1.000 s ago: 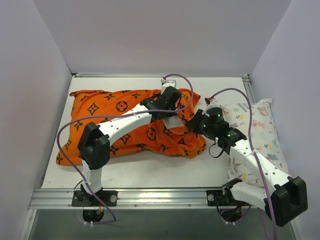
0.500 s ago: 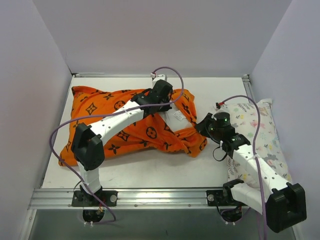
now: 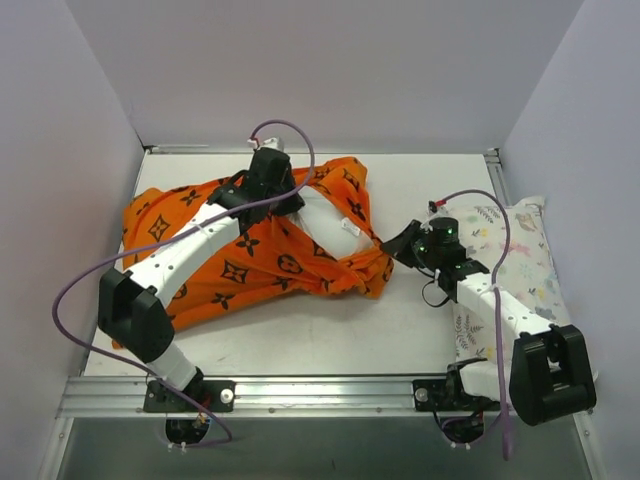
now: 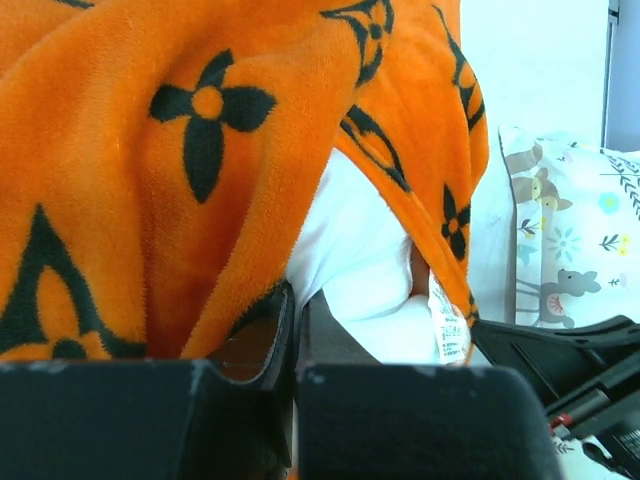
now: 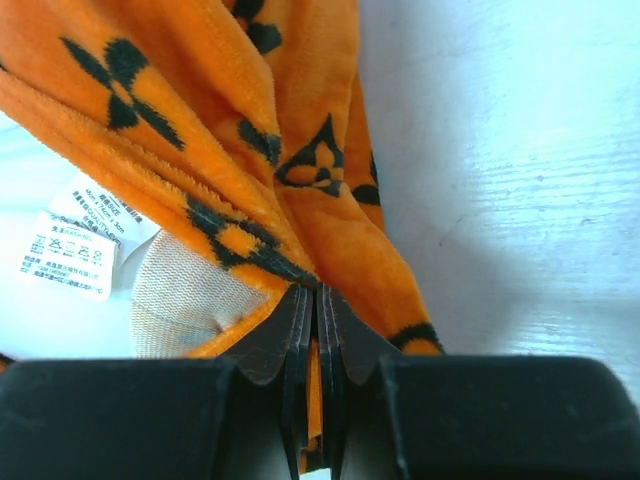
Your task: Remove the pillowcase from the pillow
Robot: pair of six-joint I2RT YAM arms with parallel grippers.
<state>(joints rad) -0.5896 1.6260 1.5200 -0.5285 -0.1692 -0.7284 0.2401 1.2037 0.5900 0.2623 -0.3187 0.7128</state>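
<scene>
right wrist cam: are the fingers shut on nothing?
No, the right fingers are pinching a fold of the orange pillowcase between them.

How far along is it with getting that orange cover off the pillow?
Barely started. Done: the pillowcase gapes open, baring a patch of white pillow. In hand: the left tool and right tool each pinch its orange fabric. To do: most of the pillow is inside the cover.

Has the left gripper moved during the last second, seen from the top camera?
Yes. The left gripper, shut on the pillowcase, went left, away from the printed pillow.
</scene>
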